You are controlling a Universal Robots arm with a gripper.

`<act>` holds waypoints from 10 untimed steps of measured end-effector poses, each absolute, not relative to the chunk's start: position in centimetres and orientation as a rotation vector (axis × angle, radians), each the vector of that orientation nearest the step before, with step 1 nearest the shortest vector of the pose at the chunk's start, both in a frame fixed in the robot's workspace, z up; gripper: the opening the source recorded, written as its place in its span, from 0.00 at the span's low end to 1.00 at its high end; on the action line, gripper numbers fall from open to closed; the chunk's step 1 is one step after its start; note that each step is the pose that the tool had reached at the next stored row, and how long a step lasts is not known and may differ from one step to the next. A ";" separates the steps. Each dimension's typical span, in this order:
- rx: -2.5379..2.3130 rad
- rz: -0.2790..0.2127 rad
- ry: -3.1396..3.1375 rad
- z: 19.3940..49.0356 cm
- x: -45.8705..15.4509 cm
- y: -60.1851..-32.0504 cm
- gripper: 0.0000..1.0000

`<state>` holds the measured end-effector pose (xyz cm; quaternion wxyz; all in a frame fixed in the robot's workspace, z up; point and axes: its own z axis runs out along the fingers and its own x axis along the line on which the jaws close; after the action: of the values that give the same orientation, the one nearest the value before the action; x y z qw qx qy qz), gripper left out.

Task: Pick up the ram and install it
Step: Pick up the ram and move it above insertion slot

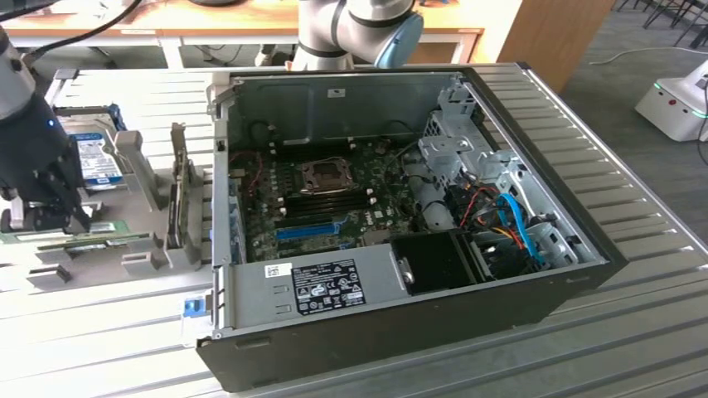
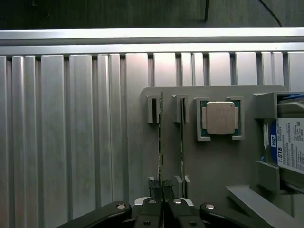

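Tool (image 2: 162, 184) pinches the ram (image 2: 161, 137), upright and lifted out of its gray rack (image 2: 213, 161).

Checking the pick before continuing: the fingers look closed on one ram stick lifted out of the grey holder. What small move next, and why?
Probably a short straight lift: the fingers pinch the ram, its ends are clear of the brackets of the grey holder, and the second stick stands close beside.

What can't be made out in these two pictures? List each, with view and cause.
Ram stick label and chips: wrist view, seen edge-on.
Hard drive label: wrist view, cut off by the frame edge.
Motherboard memory slots: exterior view, too small to tell if filled.
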<state>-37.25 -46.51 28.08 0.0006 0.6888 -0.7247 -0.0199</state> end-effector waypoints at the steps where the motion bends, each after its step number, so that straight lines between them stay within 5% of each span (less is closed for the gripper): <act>1: 2.163 -0.062 -2.276 28.4 -37.3 -46.5 0.12; 10: 2.163 -0.062 -2.276 30.5 -37.3 -46.5 0.12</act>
<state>-37.26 -46.51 30.50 0.0006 0.6887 -0.7247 -0.0199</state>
